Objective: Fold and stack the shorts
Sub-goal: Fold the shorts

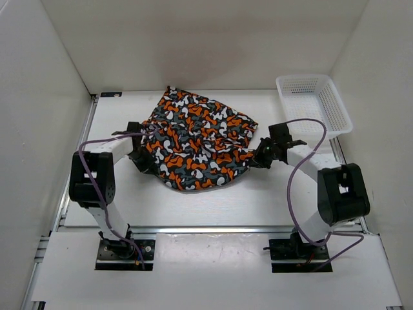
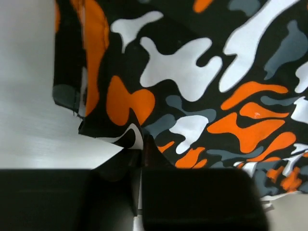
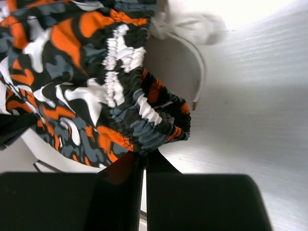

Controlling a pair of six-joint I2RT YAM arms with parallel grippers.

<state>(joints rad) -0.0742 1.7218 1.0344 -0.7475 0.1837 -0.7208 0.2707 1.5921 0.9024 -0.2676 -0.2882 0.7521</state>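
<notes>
The camouflage shorts (image 1: 197, 139) lie spread on the white table between my two arms, printed orange, black, grey and white. My left gripper (image 1: 143, 157) is shut on the left edge of the shorts (image 2: 192, 96), near a cloth corner. My right gripper (image 1: 259, 157) is shut on the gathered elastic waistband of the shorts (image 3: 120, 106) at their right end. A white drawstring (image 3: 195, 53) trails from the waistband onto the table.
A white plastic mesh basket (image 1: 314, 103) stands at the back right of the table, close behind my right arm. White walls close in the table on the left, back and right.
</notes>
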